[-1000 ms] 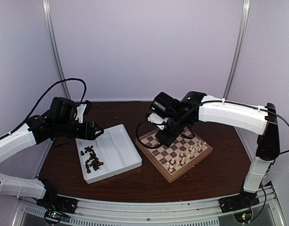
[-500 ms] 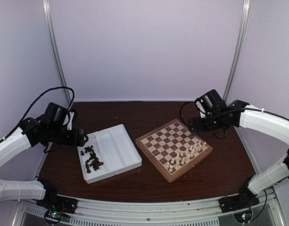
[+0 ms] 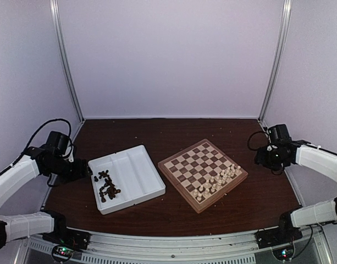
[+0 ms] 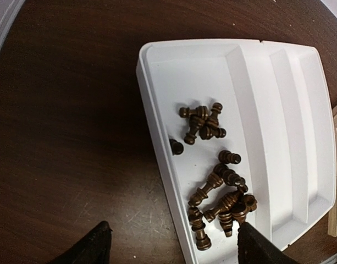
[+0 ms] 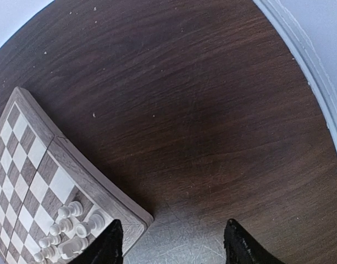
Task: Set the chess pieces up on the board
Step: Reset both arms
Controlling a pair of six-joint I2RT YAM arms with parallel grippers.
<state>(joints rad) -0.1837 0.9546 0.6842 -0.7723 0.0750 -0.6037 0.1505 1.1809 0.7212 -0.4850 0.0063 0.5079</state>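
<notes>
Left gripper [image 4: 173, 248]: fingers spread wide, empty; dark brown pieces [image 4: 215, 170] heaped just ahead in left compartment of white tray [image 4: 283, 110].
Right gripper [image 5: 173, 242]: fingers apart, empty, above table [image 5: 201, 110] beside corner of board [image 5: 42, 159].
Right wrist view: cream-white pieces [image 5: 69, 231] upright near that corner.
Top view: arms at opposite table edges, tray and board between.

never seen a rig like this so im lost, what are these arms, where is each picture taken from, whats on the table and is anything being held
Two robot arms with two-finger grippers at a brown table. The wide picture looks down from above and behind them; the others come from wrist cameras. A white tray holds dark brown chess pieces in one compartment. The chessboard carries cream pieces near one edge. The left gripper and right gripper are open, holding nothing.
</notes>
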